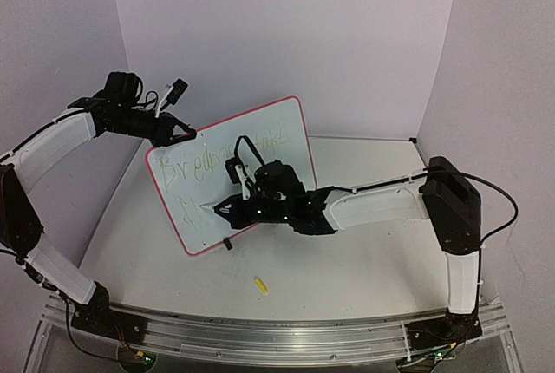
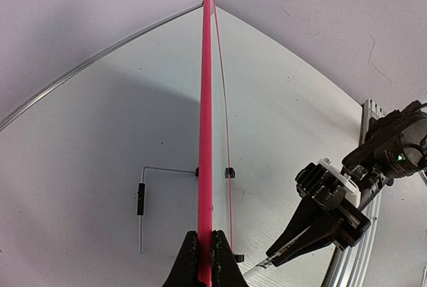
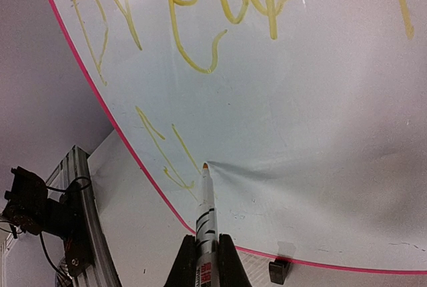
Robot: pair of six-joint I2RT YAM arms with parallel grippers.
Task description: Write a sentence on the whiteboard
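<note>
Left gripper (image 2: 205, 260) clamps the whiteboard (image 1: 277, 130) edge; right gripper (image 3: 205, 260), closed on the marker (image 3: 206, 200), is mid-second-line and next needs strokes rightward.

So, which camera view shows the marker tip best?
The right wrist view: the marker tip shows close up against the whiteboard. The top view shows it small and dark; the left wrist view shows the marker sidelong, tip unclear.

top external: looking down from above-behind, far, taking in the whole table (image 1: 347, 273) | left wrist: sighting closely along whiteboard (image 2: 207, 100) edge | right wrist: facing its written side, near | all sharing whiteboard
</note>
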